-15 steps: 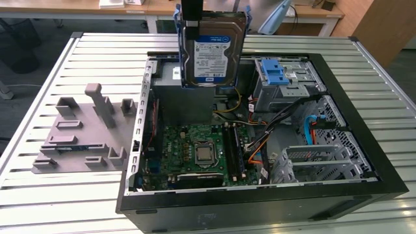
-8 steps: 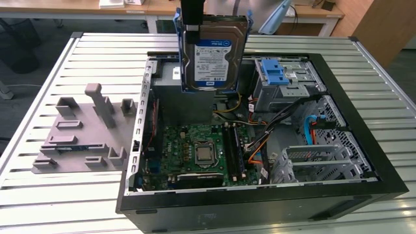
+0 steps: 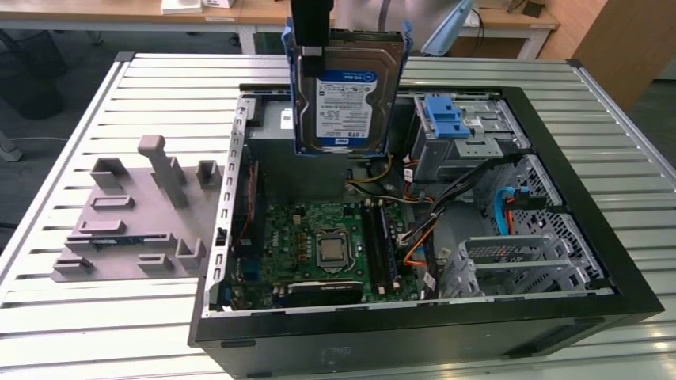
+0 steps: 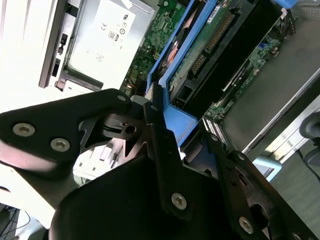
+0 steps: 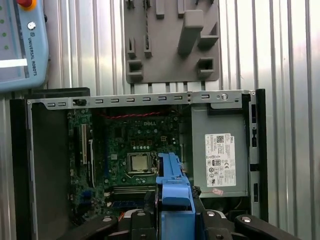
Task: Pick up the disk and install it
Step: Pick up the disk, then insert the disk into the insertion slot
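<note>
One disk (image 3: 347,95), gripped upright in the claw (image 3: 313,36), hangs above one open computer case (image 3: 423,336) on the slatted worktop (image 3: 106,324).

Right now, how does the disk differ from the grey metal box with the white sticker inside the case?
The disk hangs upright above the open case, clamped in the gripper; the grey box sits inside the case, in a corner. The disk carries a blue-and-white label and a blue frame; the grey box is plain with a small white sticker. Both are rectangular metal units.
</note>
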